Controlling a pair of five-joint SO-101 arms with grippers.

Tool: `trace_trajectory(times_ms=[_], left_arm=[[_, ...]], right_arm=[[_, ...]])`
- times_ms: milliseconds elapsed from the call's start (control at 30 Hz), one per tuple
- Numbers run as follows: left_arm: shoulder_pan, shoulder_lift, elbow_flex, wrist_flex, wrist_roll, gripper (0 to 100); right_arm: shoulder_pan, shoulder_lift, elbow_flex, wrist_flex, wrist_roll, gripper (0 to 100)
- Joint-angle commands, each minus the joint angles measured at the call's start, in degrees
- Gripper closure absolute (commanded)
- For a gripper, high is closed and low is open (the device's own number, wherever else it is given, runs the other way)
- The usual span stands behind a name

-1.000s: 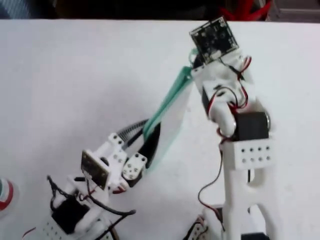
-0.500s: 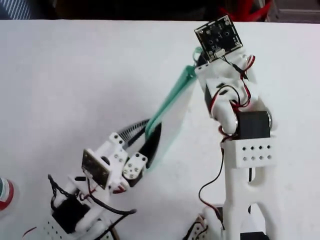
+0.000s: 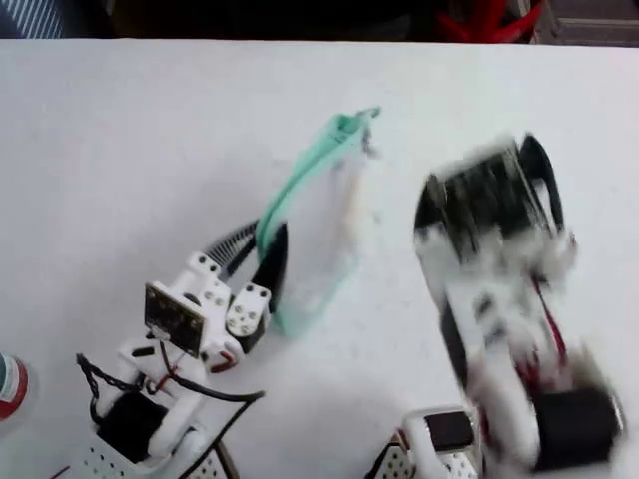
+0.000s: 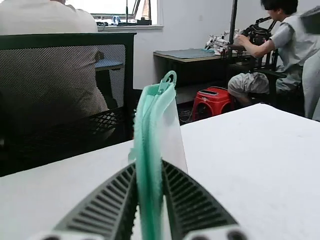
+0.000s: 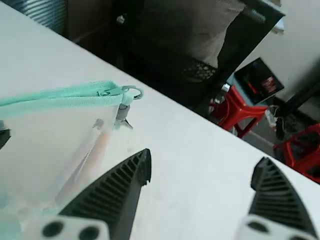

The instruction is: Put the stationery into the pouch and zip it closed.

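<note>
A clear pouch [image 3: 319, 225] with a mint-green zipper edge stands on its side on the white table, its pull tab [image 3: 367, 115] at the far end. My left gripper [image 3: 268, 284] is shut on the pouch's near end; the left wrist view has the green zipper [image 4: 149, 165] squeezed between the ribbed fingers [image 4: 112, 200]. In the right wrist view the pouch [image 5: 60, 150] holds a pen-like item [image 5: 85, 160], the zipper pull [image 5: 124, 107] hangs at its end, and my right gripper [image 5: 200, 185] is open and apart from it. The right arm [image 3: 499, 299] is blurred, right of the pouch.
The white table [image 3: 120, 150] spreads wide on the left and at the back. A round red, white and green object [image 3: 8, 387] sits at the left edge. Chairs [image 4: 65, 95] and red stools [image 5: 237, 112] stand beyond the table's far edge.
The right arm has let go of the pouch's far end and swung back toward the near right, blurred by motion. The left arm and pouch shifted slightly left.
</note>
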Motion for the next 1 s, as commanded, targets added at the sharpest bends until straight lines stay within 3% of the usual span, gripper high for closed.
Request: trace_trajectory(times_ms=[0, 333, 500, 633, 833, 967], left_arm=[[-2.95, 0.13, -4.31, -6.24, -6.15, 98], [-9.89, 6.2, -4.48, -22.86, -16.7, 98], [-9.63, 26.59, -8.7, -39.56, -20.04, 98], [-9.54, 46.9, -20.75, -47.03, -20.22, 98], [-4.62, 69.23, -35.16, -49.32, -20.66, 98], [1.19, 80.57, -34.46, -49.58, -27.69, 98]], right_arm=[[3.12, -1.19, -1.67, 2.59, 0.0, 72.0], [12.0, -0.48, 15.21, -2.15, -0.18, 79.8], [14.02, -0.48, 24.7, -8.31, -0.18, 79.6], [14.02, -0.48, 31.56, -14.73, -0.7, 79.6], [14.11, -0.48, 35.69, -20.88, -3.43, 79.6], [15.43, -0.4, 35.96, -21.49, -3.69, 79.6]])
